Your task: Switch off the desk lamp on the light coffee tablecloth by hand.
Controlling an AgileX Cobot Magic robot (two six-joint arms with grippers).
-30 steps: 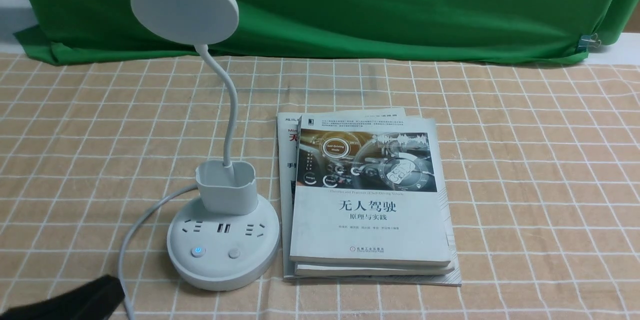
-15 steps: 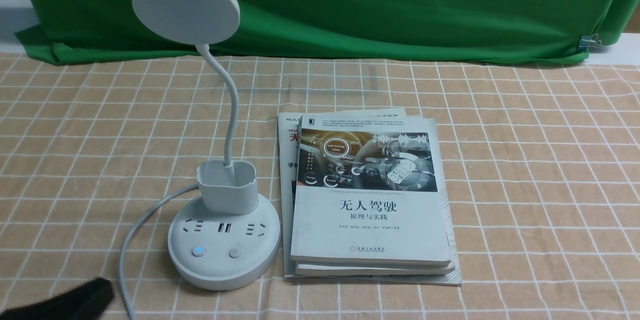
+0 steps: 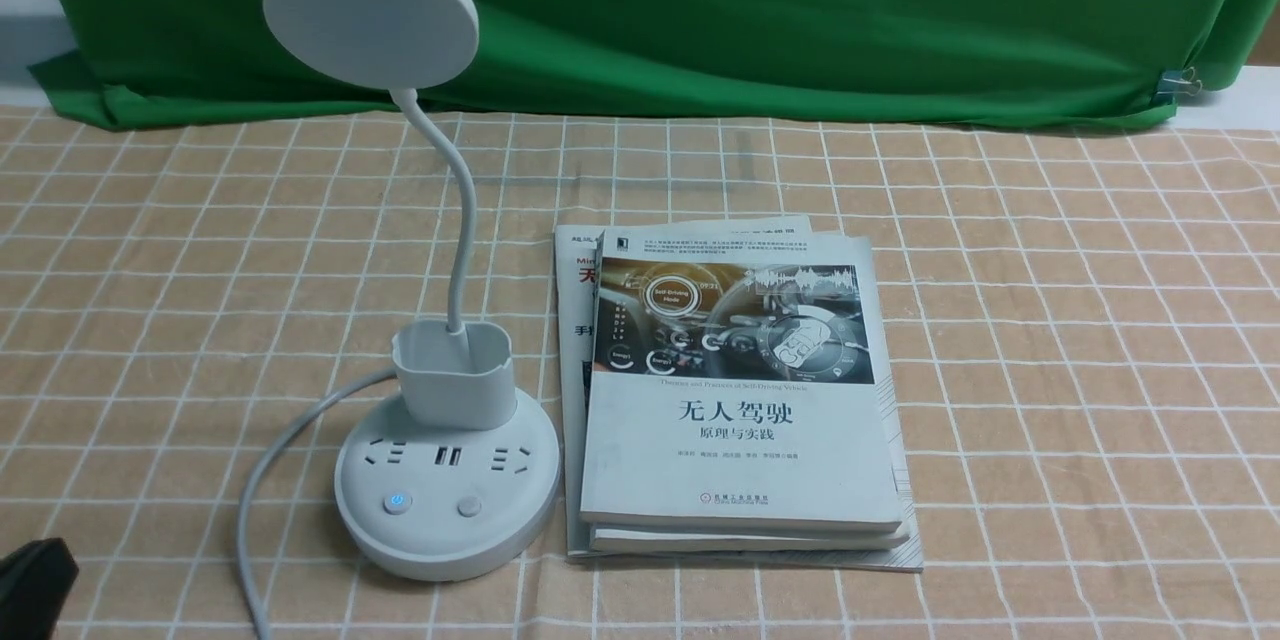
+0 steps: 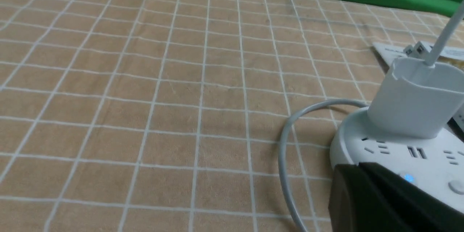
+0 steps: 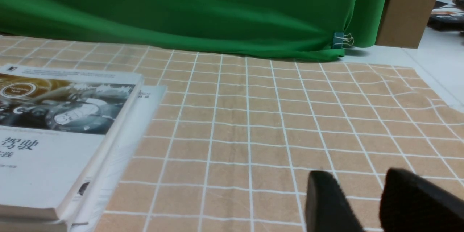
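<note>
This looks like a lab or staged test setup. A green cloth (image 3: 700,20) backs the worktop (image 3: 1080,370), clipped with a binder clip (image 5: 338,40).

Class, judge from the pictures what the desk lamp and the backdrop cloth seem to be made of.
Desk lamp: probably hard plastic, matte white; its moulded cup and base have smooth, rounded edges with only soft shading. Its neck may hide metal inside.

Backdrop cloth: woven fabric, plain green with a dull sheen; it hangs in soft folds. Cotton or synthetic, I cannot tell.
</note>
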